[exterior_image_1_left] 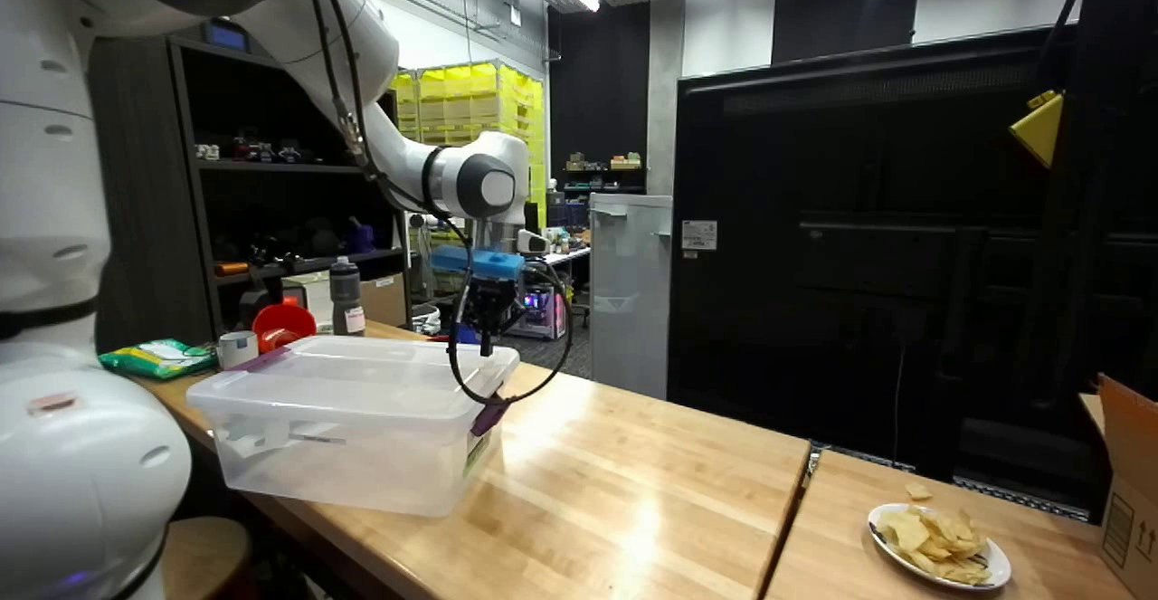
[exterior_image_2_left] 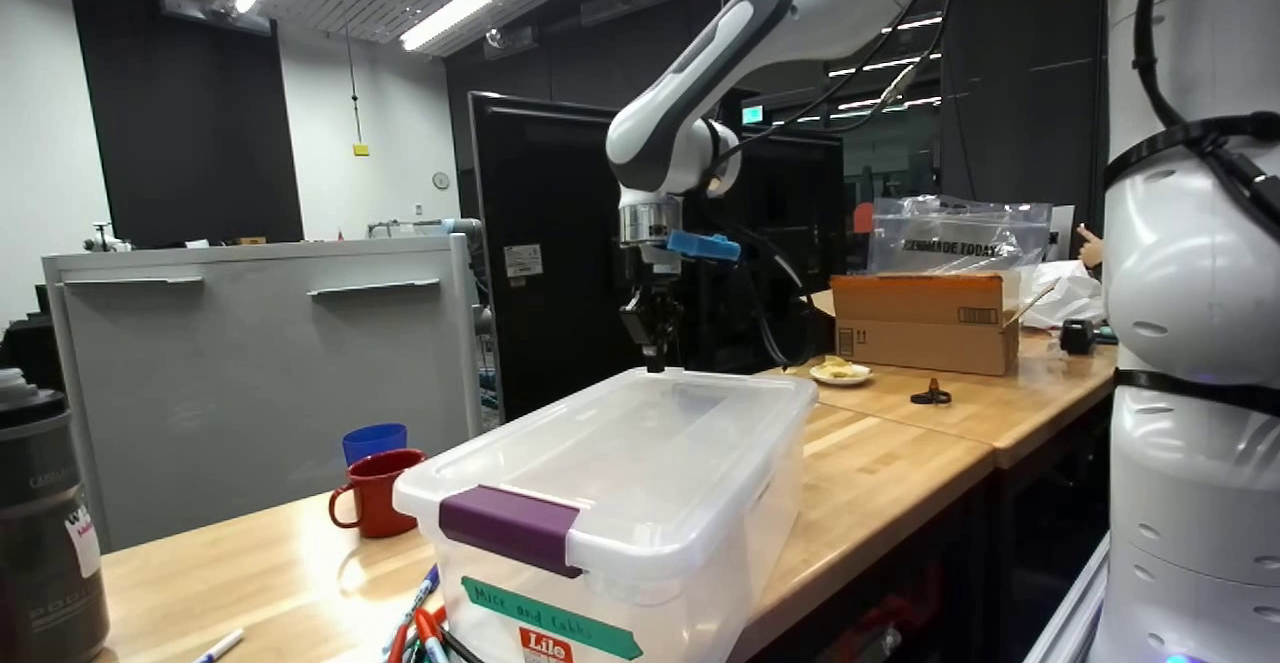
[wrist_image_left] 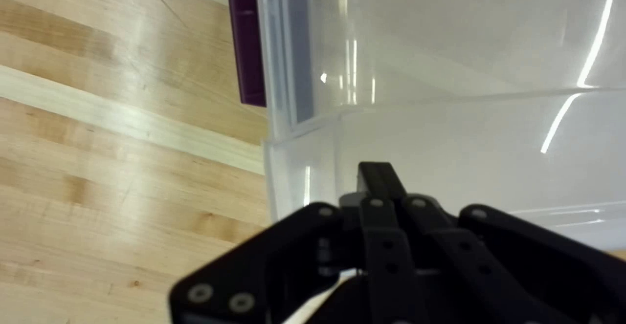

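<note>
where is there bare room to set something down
The wooden tabletop between the lidded bin and the seam before the plate of chips is bare. In an exterior view, left of the bin is more crowded: pens, red mug, blue cup and bottle. The shut gripper hangs over the lid.

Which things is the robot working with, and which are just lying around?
Working with, it seems:
gripper, shut, above the lid
clear bin under that lid

Just lying around, probably:
red mug
blue cup
pens
plate of chips
cardboard box
</note>
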You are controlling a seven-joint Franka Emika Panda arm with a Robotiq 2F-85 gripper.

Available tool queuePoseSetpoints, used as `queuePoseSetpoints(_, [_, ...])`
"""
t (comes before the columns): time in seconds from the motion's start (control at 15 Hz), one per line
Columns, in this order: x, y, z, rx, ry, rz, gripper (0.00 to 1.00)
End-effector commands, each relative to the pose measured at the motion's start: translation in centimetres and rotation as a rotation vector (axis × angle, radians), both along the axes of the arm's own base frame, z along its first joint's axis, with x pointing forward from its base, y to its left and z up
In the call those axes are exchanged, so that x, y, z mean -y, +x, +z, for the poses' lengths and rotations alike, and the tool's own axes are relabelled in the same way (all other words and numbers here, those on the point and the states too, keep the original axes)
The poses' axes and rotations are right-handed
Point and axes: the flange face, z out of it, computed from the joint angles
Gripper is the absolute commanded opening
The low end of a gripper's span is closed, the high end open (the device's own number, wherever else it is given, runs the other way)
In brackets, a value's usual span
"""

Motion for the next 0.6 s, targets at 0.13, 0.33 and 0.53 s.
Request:
queuePoseSetpoints(0.13, [0.0,-0.5,1.9,0.029,-0.019,-0.01,0.0])
queuePoseSetpoints(0.33, [0.3,0.4,1.9,0.032,-0.022,-0.02,0.0])
queuePoseSetpoints(0.53, [0.6,0.8,1.9,0.032,-0.024,-0.031,0.0])
